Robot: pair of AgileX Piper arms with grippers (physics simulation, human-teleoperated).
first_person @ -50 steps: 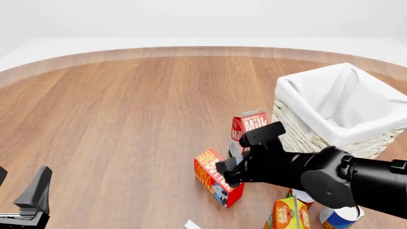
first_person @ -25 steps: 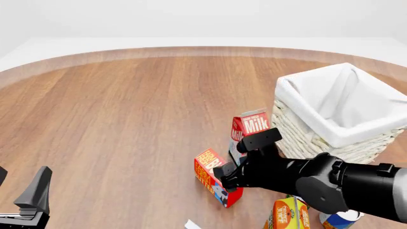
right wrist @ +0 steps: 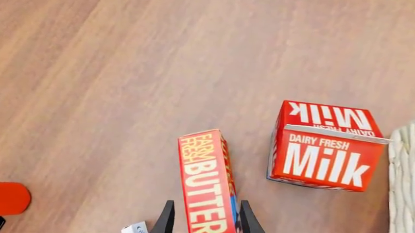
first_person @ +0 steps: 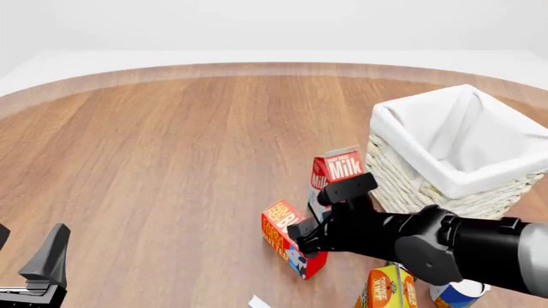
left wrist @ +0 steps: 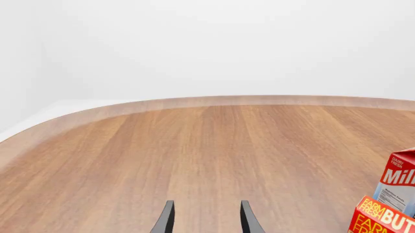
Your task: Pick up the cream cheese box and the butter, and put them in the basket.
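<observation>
The butter (first_person: 281,232), a red-and-orange carton, lies on its side on the wooden table, left of the white wicker basket (first_person: 411,176). My right gripper (first_person: 305,239) is down over it and open. In the right wrist view its two fingers straddle the butter (right wrist: 202,174) with small gaps on both sides. A small white corner at the table's near edge looks like the cream cheese box (first_person: 258,301), mostly cut off; it also shows beside the fingers (right wrist: 135,227). My left gripper (first_person: 34,253) hangs open and empty at the near left, far from everything.
A red-and-white milk carton (first_person: 338,172) stands upright between the butter and the basket. An orange juice carton (first_person: 385,289) and a blue-and-white can (first_person: 453,294) sit under my right arm. A red round object (right wrist: 13,198) lies off to one side.
My right gripper has come down and slightly nearer over the butter, its fingers now on either side of it. The left arm has not moved.
</observation>
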